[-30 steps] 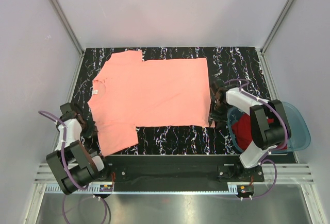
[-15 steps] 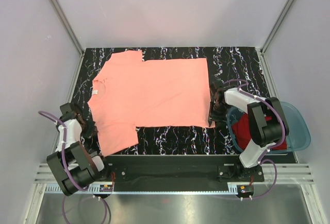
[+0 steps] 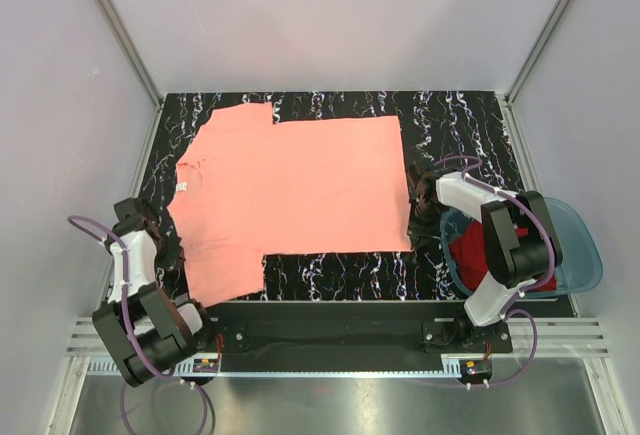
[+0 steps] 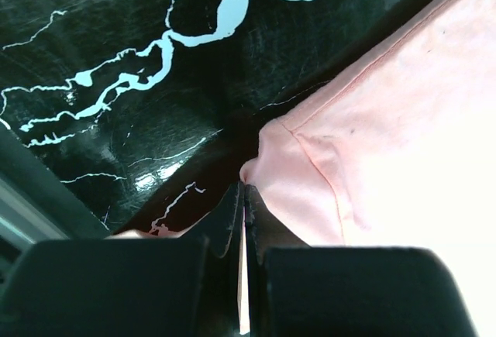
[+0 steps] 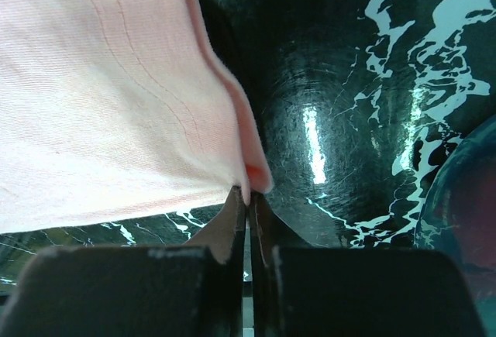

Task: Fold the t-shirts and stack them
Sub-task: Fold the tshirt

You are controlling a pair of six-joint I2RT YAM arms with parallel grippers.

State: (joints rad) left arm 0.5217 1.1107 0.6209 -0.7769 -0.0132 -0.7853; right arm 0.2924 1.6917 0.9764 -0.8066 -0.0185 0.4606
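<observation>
The left gripper point(image 4: 244, 191) has its two fingers pressed together on a thin pinch of the salmon-pink t-shirt point(image 4: 387, 143). A seamed corner of the cloth bunches right at the tips and spreads away ahead and to the right of them. The right gripper point(image 5: 248, 194) is likewise closed tight, nipping a corner of the shirt's edge. There the cloth fans out ahead and to the left of its fingers, with bare black marbled table point(image 5: 333, 120) just to their right. Between the two grippers the shirt lies spread flat on the table, its neck end toward the left gripper and its bottom hem toward the right. Just beyond the right gripper's outer side sits a translucent blue basin point(image 3: 585, 245) with the dark red t-shirt point(image 3: 467, 252) lying in it.
</observation>
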